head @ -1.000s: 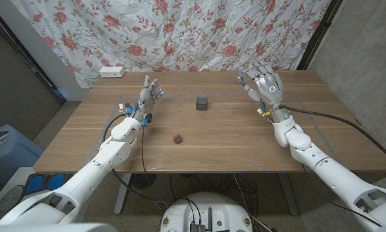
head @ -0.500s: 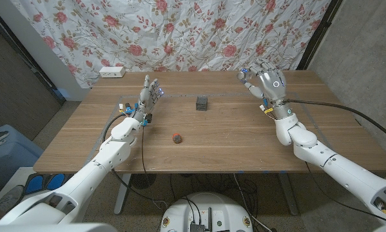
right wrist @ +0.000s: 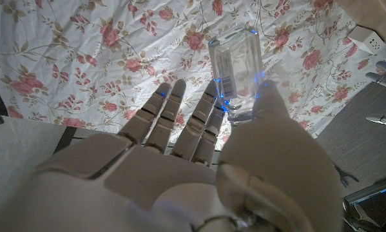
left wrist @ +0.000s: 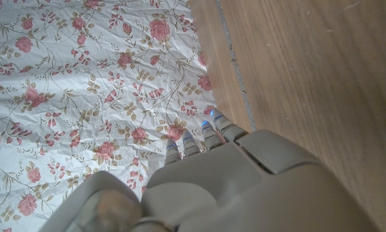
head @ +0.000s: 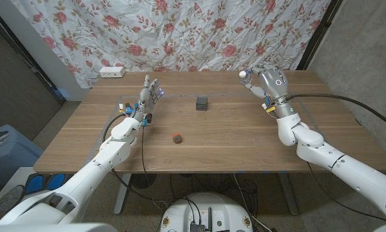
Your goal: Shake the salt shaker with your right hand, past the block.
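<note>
I can't read any text anywhere; the salt shaker (right wrist: 236,69) in my right hand (right wrist: 199,167) carries a small barcode-like label, its print too small to make out

Bare table (head: 244,132) lies open at centre right; the block (head: 202,102) and a small red object (head: 177,137) obstruct mid-frame.
</note>
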### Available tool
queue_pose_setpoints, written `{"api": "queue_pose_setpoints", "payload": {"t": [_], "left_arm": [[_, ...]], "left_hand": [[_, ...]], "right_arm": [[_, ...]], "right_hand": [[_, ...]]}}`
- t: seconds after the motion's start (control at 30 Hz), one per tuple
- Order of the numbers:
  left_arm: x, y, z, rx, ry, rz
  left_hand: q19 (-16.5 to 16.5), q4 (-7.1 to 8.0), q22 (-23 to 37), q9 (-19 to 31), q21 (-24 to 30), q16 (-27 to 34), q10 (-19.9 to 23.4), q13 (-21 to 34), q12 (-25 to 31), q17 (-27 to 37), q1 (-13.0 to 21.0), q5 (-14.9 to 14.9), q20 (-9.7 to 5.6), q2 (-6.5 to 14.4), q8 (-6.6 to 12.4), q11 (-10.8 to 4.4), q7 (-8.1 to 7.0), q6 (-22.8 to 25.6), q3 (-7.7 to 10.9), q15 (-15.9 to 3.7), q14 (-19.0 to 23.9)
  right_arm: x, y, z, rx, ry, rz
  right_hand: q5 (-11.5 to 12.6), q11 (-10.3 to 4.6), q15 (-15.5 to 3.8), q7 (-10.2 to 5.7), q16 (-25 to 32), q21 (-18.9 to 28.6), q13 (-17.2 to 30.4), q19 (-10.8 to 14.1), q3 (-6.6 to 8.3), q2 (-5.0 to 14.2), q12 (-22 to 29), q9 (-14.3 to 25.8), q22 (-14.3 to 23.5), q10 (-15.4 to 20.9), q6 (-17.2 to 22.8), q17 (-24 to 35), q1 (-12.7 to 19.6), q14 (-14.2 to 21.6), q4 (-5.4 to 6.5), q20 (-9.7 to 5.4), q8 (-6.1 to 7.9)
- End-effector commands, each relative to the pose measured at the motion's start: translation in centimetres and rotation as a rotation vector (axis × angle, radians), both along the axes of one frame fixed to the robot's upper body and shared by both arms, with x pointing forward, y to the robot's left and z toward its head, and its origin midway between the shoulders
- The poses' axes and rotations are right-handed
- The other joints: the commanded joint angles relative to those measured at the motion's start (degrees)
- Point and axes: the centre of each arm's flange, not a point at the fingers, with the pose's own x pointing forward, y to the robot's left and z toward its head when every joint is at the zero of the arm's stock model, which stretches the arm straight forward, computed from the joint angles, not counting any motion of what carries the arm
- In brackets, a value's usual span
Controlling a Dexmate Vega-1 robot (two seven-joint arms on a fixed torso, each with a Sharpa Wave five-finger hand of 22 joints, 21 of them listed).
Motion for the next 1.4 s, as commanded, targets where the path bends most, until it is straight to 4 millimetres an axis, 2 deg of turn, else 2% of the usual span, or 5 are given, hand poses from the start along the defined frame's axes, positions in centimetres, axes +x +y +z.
{"api": "queue_pose_setpoints", "payload": {"t": [0.03, 0.4, 0.83, 1.4], "left_arm": [[0.0, 0.0, 0.0, 0.000, 0.000, 0.000], [0.0, 0.0, 0.0, 0.000, 0.000, 0.000], [0.0, 0.0, 0.0, 0.000, 0.000, 0.000], [0.0, 0.0, 0.0, 0.000, 0.000, 0.000]], "left_hand": [[0.3, 0.43, 0.3, 0.3, 0.3, 0.3, 0.0, 0.2, 0.2, 0.3, 0.0, 0.2, -1.39, 5.8, 0.22, -0.56, -0.51, 0.1, -0.03, -6.02, 0.1], [0.3, 0.43, 0.3, 0.3, 0.3, 0.3, -0.1, 0.2, 0.2, 0.3, 0.0, 0.2, -1.37, 5.8, 0.22, -0.60, -0.48, 0.1, -0.03, -6.07, 0.1], [0.3, 0.43, 0.3, 0.3, 0.3, 0.3, -0.1, 0.2, 0.2, 0.3, 0.0, 0.2, -1.35, 5.8, 0.25, -0.57, -0.42, 0.2, -0.03, -6.10, 0.0], [0.3, 0.43, 0.3, 0.3, 0.2, 0.3, 0.0, 0.2, 0.2, 0.3, 0.0, 0.2, -1.38, 5.8, 0.23, -0.52, -0.49, 0.1, -0.03, -6.09, 0.1]], "right_arm": [[0.0, -0.2, 0.6, 0.064, 0.127, 0.073], [0.3, -0.4, 1.2, 0.119, 0.246, 0.119], [1.0, -0.4, 0.6, 0.139, 0.381, 0.123], [2.2, -0.1, -1.9, 0.174, 0.457, 0.107]], "right_hand": [[0.3, 0.08, -7.55, -0.44, -0.1, 0.1, 0.2, 0.5, 0.18, 0.16, -0.1, 0.1, 0.1, 0.4, 1.6, 0.3, -0.9, 0.2, 0.38, -0.19, -0.12], [0.2, 0.11, -7.58, -0.39, 0.0, 0.0, 0.2, 0.3, -0.26, 0.02, 0.0, -0.3, 0.1, 1.1, 2.2, 0.5, -2.2, 0.1, 0.56, 0.26, -0.29], [0.1, 0.20, -7.54, 0.03, 0.1, -0.2, 0.2, -0.1, -0.93, -0.26, 0.1, -0.9, 0.1, 1.3, 2.8, 0.8, -4.2, 0.0, 0.88, 0.97, -0.60], [0.1, 0.19, -8.08, 0.47, 0.7, -0.2, 0.2, -0.1, -0.91, 0.08, 0.1, -1.7, 0.1, 1.7, 3.3, 1.3, -4.6, 0.3, 0.36, 1.04, -1.16]]}}
